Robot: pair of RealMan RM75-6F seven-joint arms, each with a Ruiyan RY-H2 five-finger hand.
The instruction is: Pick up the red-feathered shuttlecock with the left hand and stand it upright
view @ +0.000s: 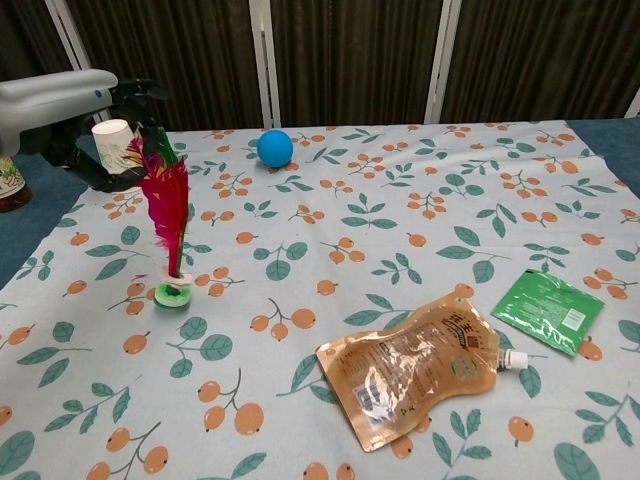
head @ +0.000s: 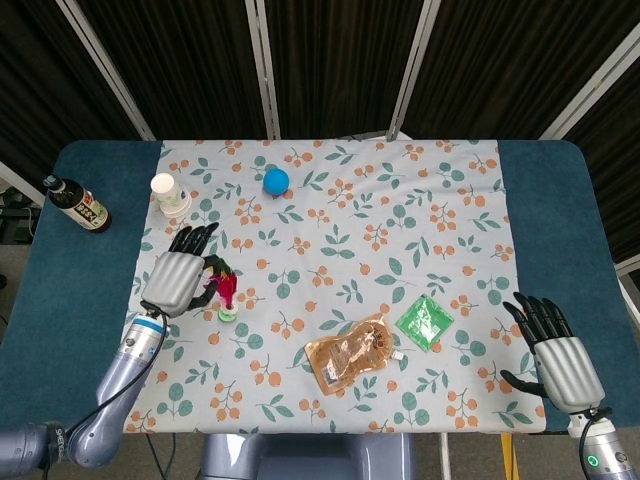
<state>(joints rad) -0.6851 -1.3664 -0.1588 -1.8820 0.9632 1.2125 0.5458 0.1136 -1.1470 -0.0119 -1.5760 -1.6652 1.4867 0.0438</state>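
One red-feathered shuttlecock (view: 168, 215) is standing upright at the left of the chest view, its green base touching the floral cloth (view: 380, 230) on the table (head: 560, 210). Holding its feather tops, the left hand (head: 178, 278) is curling around them from the left. Behind it a paper cup (view: 113, 135) is sitting. At the lower right of the head view, the right hand (head: 560, 352) is resting with fingers spread, holding nothing.

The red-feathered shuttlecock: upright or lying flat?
Upright: the shuttlecock has its green base on the cloth and feathers pointing up, held by the left hand.
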